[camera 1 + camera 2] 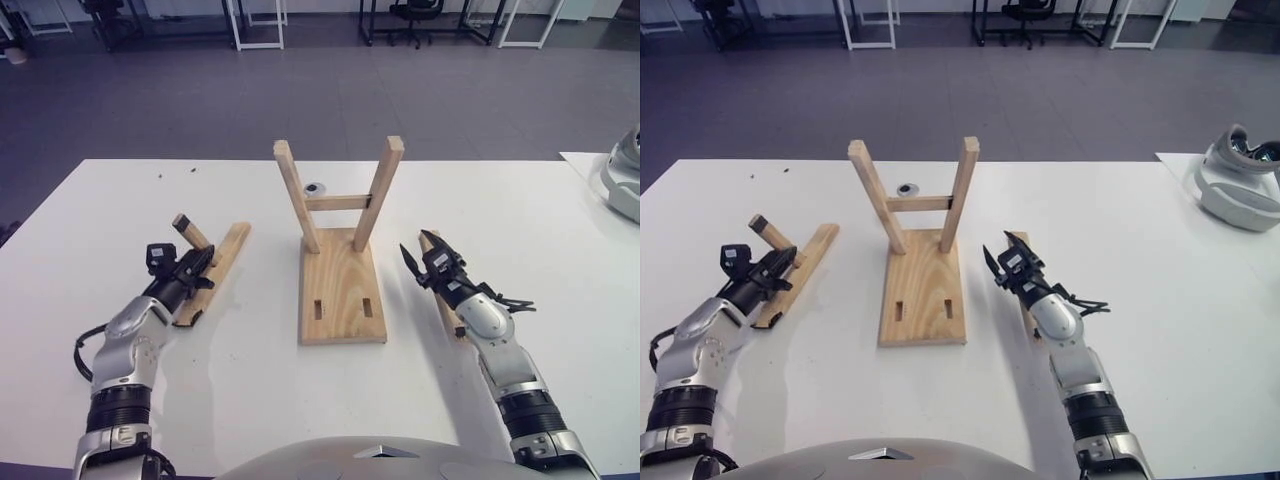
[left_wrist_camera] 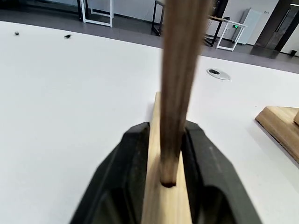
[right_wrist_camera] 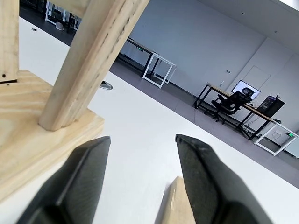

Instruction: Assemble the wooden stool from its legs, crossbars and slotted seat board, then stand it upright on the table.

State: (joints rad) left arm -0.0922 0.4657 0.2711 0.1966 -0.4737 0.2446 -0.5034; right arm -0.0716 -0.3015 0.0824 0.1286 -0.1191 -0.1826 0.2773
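Wooden crossbar between left gripper fingers

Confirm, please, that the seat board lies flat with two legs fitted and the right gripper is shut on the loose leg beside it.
Not quite: the right gripper is open over the loose leg, as the right wrist view shows. The seat board does lie flat with two legs fitted.
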